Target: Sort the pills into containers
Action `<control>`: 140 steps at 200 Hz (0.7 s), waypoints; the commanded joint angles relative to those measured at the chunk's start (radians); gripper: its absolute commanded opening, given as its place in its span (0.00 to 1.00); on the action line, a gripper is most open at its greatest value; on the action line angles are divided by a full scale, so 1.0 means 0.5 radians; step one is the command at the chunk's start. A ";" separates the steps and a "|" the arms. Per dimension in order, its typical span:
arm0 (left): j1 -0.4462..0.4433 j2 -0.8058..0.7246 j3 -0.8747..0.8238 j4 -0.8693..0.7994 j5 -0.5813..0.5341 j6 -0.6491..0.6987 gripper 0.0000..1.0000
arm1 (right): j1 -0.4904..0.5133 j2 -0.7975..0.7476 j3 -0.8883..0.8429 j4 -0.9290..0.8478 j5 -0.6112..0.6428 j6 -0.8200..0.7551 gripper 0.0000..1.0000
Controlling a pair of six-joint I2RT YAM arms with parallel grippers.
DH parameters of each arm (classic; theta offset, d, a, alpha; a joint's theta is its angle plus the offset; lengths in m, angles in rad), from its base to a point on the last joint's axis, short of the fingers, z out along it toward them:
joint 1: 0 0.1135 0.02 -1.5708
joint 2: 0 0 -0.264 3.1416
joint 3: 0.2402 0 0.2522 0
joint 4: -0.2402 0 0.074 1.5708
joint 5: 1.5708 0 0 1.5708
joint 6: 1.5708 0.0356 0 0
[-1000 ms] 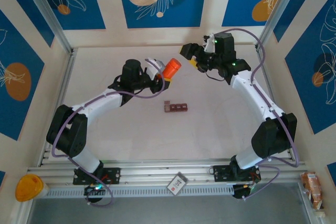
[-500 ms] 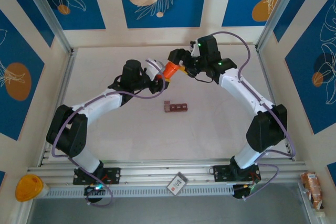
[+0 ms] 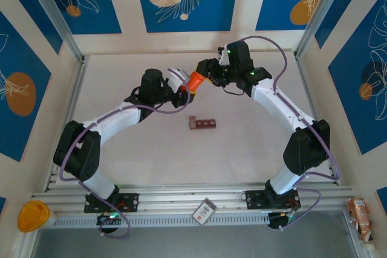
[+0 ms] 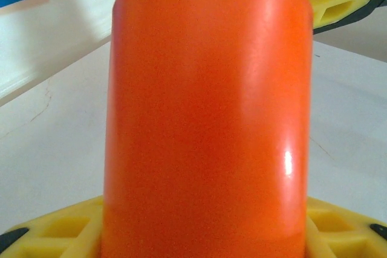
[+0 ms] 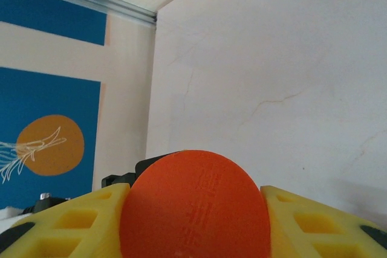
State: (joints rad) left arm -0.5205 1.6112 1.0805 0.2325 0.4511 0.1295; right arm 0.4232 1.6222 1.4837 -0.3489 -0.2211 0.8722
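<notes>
While no pill lies loose anywhere around the four-compartment strip (image 3: 202, 124), I judge the sorting barely begun. That dark reddish-brown strip rests flat on the white table (image 3: 242, 161), nearer to the arm bases than anything the grippers handle, and nothing touches it. Its square wells are too small from above for me to tell whether anything is in them.

Just beyond the strip, held off the table, the left gripper (image 3: 184, 92) is clamped on the lower body of the orange pill bottle (image 3: 196, 81), whose top points away from the strip toward the right arm. On the left wrist camera the bottle (image 4: 205, 119) stands between the yellow pads (image 4: 54, 231), pinched on both sides.

Farther from the strip again, the right gripper (image 3: 207, 70) meets the bottle's top. Its wrist camera has the round orange cap (image 5: 195, 206) seated between its own pads (image 5: 66, 222), which press it on either side, so I read that hand as closed on the cap.

By my reckoning the step in hand is unscrewing. What remains is nearly everything: get the cap off, bring the bottle over the strip, tip pills out and divide them among the four wells.
</notes>
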 commanded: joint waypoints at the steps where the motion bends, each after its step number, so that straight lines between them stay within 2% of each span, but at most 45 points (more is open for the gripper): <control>1: -0.019 -0.033 0.047 0.091 0.092 -0.043 0.00 | -0.043 0.038 -0.038 0.221 -0.285 -0.245 0.46; 30: 0.023 -0.053 0.055 0.221 0.390 -0.252 0.00 | -0.147 0.080 -0.108 0.467 -0.847 -0.701 0.48; 45: 0.037 -0.047 0.063 0.322 0.552 -0.410 0.00 | -0.196 0.090 -0.138 0.538 -1.059 -0.789 0.48; 55: 0.041 -0.045 0.061 0.380 0.621 -0.491 0.00 | -0.216 0.095 -0.139 0.552 -1.110 -0.802 0.48; 75: 0.041 -0.038 0.063 0.400 0.644 -0.538 0.00 | -0.226 0.098 -0.108 0.531 -1.090 -0.775 0.53; 97: 0.041 -0.041 0.049 0.317 0.533 -0.437 0.00 | -0.232 0.072 -0.072 0.476 -0.964 -0.665 0.75; 111: 0.042 -0.042 0.060 0.219 0.432 -0.345 0.00 | -0.245 0.032 -0.051 0.423 -0.827 -0.547 0.84; 140: 0.031 -0.058 0.034 0.125 0.172 -0.158 0.00 | -0.253 -0.032 -0.009 0.221 -0.481 -0.298 0.89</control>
State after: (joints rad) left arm -0.4995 1.6112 1.0805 0.3244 0.6422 -0.0448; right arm 0.3050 1.6547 1.4391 -0.1448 -0.6125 0.6018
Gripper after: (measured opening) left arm 0.531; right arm 0.878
